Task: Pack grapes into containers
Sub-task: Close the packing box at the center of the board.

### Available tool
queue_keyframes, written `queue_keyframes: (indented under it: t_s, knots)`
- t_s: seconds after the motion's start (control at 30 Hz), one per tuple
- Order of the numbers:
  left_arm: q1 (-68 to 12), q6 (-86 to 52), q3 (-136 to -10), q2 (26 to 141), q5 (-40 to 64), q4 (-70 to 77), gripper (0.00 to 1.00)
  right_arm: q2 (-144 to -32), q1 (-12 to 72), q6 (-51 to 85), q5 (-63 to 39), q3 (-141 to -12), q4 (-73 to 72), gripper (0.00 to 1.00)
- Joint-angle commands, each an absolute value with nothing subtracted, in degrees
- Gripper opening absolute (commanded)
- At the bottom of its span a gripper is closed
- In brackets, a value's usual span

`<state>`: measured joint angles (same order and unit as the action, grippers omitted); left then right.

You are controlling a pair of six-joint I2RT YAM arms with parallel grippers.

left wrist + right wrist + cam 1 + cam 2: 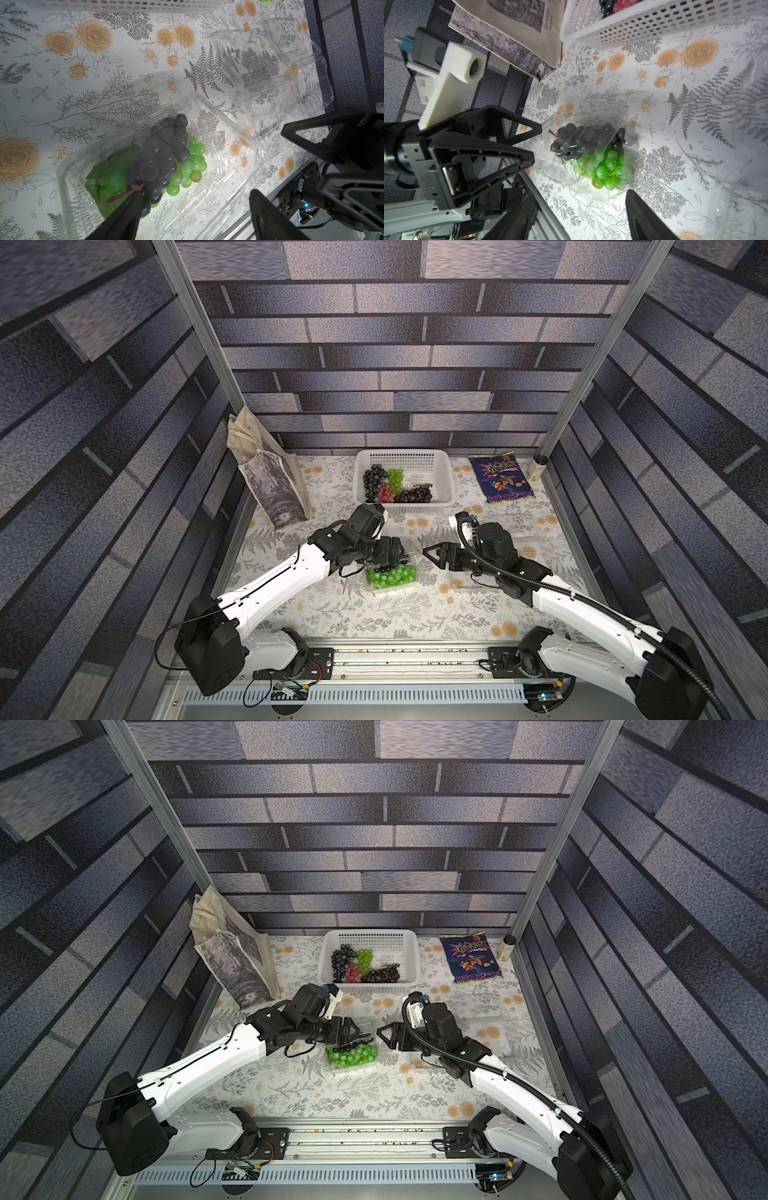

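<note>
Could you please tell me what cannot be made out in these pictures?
- Left wrist view: a finger of the left gripper is blurred, so contact with the dark bunch is unclear.
- Both top views: the empty containers are faint clear plastic, partly under the right arm.
- Right wrist view: the frame edge cuts off the basket and most of its grapes.

Grn grapes (390, 576), blk grapes (162, 153), floral cloth (374, 614)

**Enclosed robot laboratory cell**

Aluminium posts (197, 323) carry printed brick-pattern panels (415, 329) beyond the fingers (435, 553) of the right gripper (428, 552). In front of them, two arm bases (286, 649) bolt to a slotted rail (407, 659) with exposed wiring (286, 686). A floral cloth (374, 614) lies spread beneath.
</note>
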<state>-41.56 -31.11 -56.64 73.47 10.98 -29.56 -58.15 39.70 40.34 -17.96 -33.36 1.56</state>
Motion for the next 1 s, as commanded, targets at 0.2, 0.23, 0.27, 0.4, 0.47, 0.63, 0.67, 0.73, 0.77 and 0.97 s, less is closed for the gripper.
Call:
queue_keyframes:
  t_s: [0.2, 0.23, 0.27, 0.4, 0.47, 0.63, 0.67, 0.73, 0.77, 0.97]
  knots:
    - [-46.57, -33.70, -53.84, 76.46, 4.90, -31.07, 0.82, -57.12, 44.06, 52.86, -16.61, -23.56, -9.57, 0.70]
    - [-46.84, -33.77, -53.65, 76.84, 4.75, -31.08, 0.82, -57.36, 44.52, 53.64, -16.39, -22.85, -10.57, 0.70]
    - [-47.09, -33.90, -53.53, 77.28, 4.56, -31.11, 0.82, -57.77, 44.88, 54.38, -16.27, -22.18, -12.06, 0.70]
    - [-47.69, -34.23, -52.96, 78.72, 4.09, -31.43, 0.81, -59.93, 45.35, 57.68, -16.50, -19.56, -18.14, 0.69]
    - [-47.89, -34.36, -52.74, 79.10, 3.80, -31.80, 0.81, -61.22, 45.65, 58.49, -16.60, -19.25, -19.82, 0.68]
    - [-47.91, -34.28, -51.82, 79.06, 2.50, -32.87, 0.81, -65.92, 46.14, 62.22, -17.18, -17.83, -26.69, 0.65]
    - [-47.90, -34.27, -51.65, 79.01, 2.38, -32.84, 0.81, -66.78, 46.29, 62.63, -17.31, -17.73, -27.45, 0.64]
    - [-47.97, -34.36, -51.33, 79.09, 2.11, -32.66, 0.81, -68.40, 46.56, 63.52, -17.03, -17.34, -29.50, 0.62]
    - [-47.92, -34.37, -51.28, 79.18, 1.99, -32.70, 0.81, -68.99, 46.58, 63.99, -16.97, -17.14, -30.24, 0.60]
    - [-47.90, -33.77, -51.15, 79.69, 1.93, -33.41, 0.81, -69.79, 46.76, 65.05, -16.22, -16.35, -31.18, 0.57]
